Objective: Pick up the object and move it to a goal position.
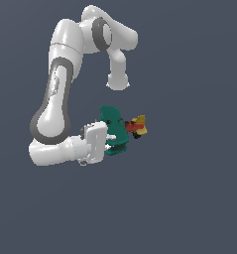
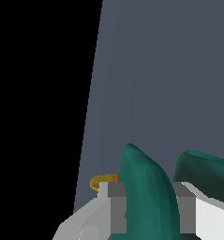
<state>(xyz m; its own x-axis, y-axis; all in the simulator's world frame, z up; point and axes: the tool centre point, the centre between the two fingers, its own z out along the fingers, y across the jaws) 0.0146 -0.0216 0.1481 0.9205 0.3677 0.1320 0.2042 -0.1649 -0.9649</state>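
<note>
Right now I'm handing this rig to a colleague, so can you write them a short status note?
Gripper: shut on the small toy biplane with teal-green wings, red body and yellow tail; the wrist view shows a finger pad on each side of one wing.
Biplane: held at the gripper, projecting toward the exterior view's right.
Done: the grasp.
Left: carry it to the goal position and release; no goal marker is visible in either view.

We see the toy biplane (image 1: 117, 130) as smooth, slightly glossy plastic; the arm (image 1: 60, 94) looks glossy white, the gripper (image 2: 148, 213) pads (image 2: 117, 211) matt grey.
</note>
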